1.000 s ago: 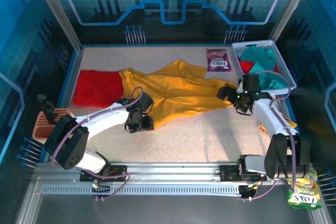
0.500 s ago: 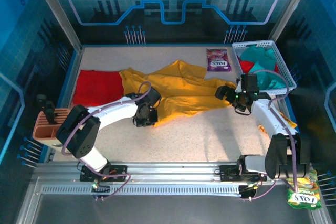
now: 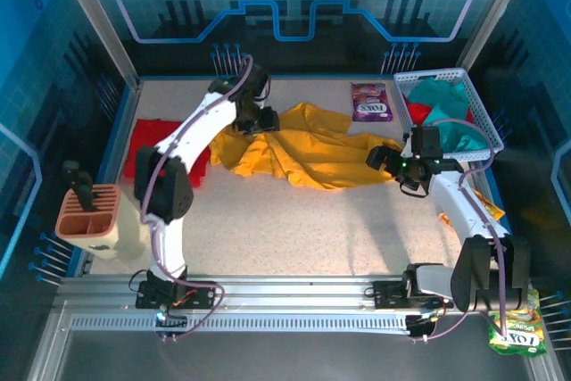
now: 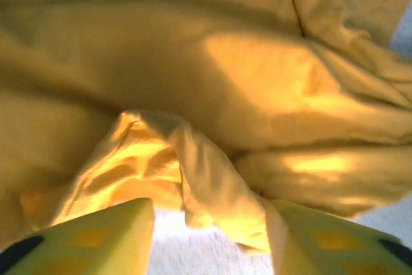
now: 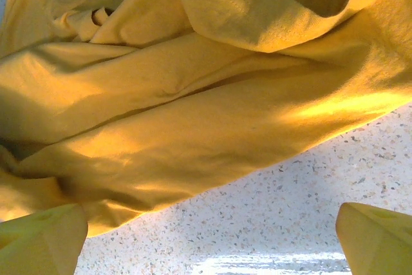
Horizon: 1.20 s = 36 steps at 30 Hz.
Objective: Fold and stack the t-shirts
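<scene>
The mustard-yellow t-shirt (image 3: pixel 308 153) lies crumpled across the middle of the table. My left gripper (image 3: pixel 265 120) reaches to its far left corner. In the left wrist view that gripper (image 4: pixel 209 243) is open, with a loose fold of the yellow t-shirt (image 4: pixel 193 165) hanging between its fingers. My right gripper (image 3: pixel 385 160) is at the shirt's right edge. It (image 5: pixel 209 243) is wide open over bare table, and the yellow t-shirt (image 5: pixel 193 114) starts just ahead of it. A red t-shirt (image 3: pixel 150 144) lies flat at the left, partly behind my left arm.
A white basket (image 3: pixel 477 104) at the back right holds teal t-shirts (image 3: pixel 442 100) and some red cloth. A purple packet (image 3: pixel 370 102) lies beside it. An orange rack (image 3: pixel 85 211) stands at the left edge, and a FOX'S packet (image 3: pixel 513 332) lies off the table's near right corner.
My left arm swung from the shirt's near edge to the far side, taking the near part of the yellow shirt back with it. Its jaws shut, then opened again. The right arm stayed put.
</scene>
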Each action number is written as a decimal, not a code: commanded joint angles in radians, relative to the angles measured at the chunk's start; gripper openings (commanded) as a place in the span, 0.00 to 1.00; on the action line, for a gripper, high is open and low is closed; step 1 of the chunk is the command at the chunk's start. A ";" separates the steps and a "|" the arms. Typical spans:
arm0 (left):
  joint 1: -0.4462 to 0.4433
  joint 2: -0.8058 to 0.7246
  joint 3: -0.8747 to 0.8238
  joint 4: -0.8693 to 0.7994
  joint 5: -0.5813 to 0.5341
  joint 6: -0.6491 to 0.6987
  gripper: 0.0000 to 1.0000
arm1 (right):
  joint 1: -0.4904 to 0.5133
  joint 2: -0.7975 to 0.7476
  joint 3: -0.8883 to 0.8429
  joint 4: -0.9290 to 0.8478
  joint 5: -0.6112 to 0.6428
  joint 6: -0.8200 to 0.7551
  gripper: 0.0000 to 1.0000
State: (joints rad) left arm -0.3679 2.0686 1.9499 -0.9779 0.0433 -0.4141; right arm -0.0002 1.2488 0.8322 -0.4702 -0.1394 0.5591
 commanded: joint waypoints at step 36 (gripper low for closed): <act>-0.121 -0.218 -0.777 0.576 0.073 -0.352 0.44 | 0.021 -0.011 -0.043 0.022 -0.052 0.004 1.00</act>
State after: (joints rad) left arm -0.4892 1.8866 1.1809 -0.3584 0.1692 -0.7650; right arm 0.0074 1.2495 0.8017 -0.4519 -0.1772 0.5571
